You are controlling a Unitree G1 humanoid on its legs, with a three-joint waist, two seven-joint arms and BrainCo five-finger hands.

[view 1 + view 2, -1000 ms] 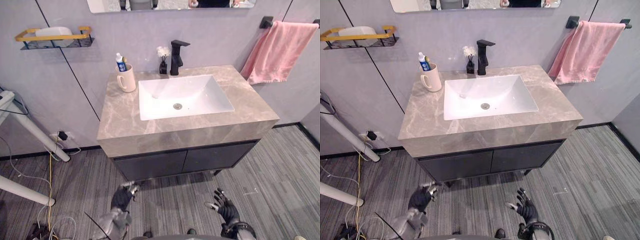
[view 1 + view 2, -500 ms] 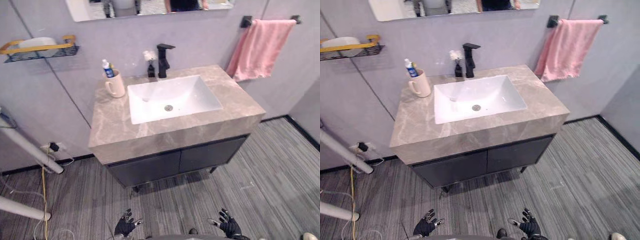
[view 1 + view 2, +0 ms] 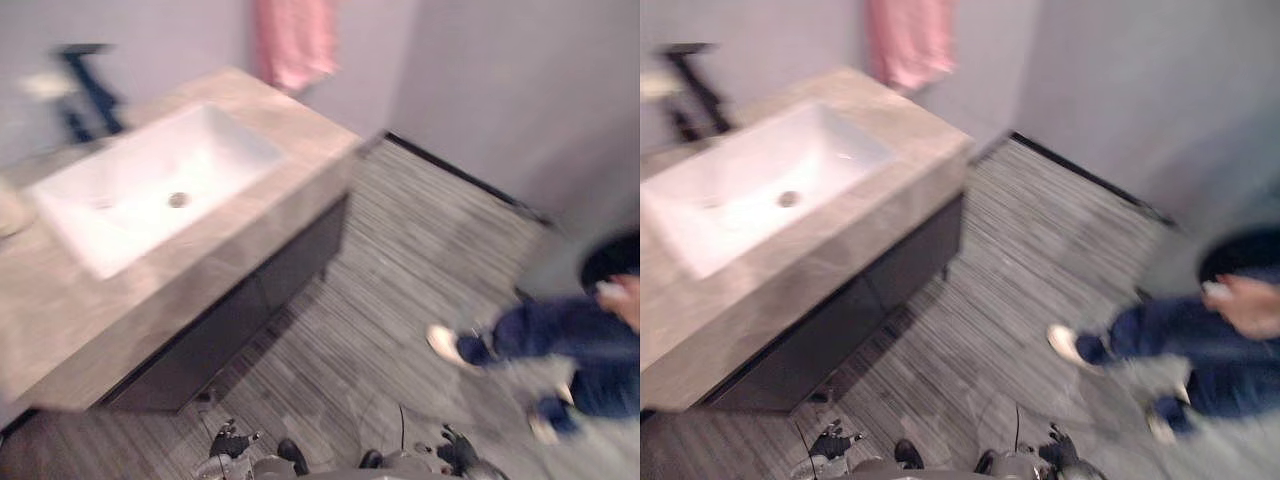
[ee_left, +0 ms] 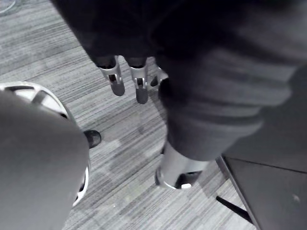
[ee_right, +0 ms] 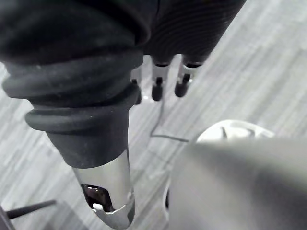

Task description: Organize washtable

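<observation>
The washtable's grey stone top runs along the left, with a white sink basin set in it. A black faucet stands behind the basin, and a pink towel hangs on the wall past the counter's far end. My left hand and right hand hang low over the floor, well away from the counter. The left hand's fingers point straight down and hold nothing. The right hand's fingers are straight and empty too.
A person in dark blue trousers with a white shoe is on the floor at the right. A dark cabinet sits under the counter. Grey striped flooring stretches between the counter and the wall.
The whole picture has swung to the right, so the camera has moved. A person has come into view at the right. My left hand's fingers have straightened from a curl.
</observation>
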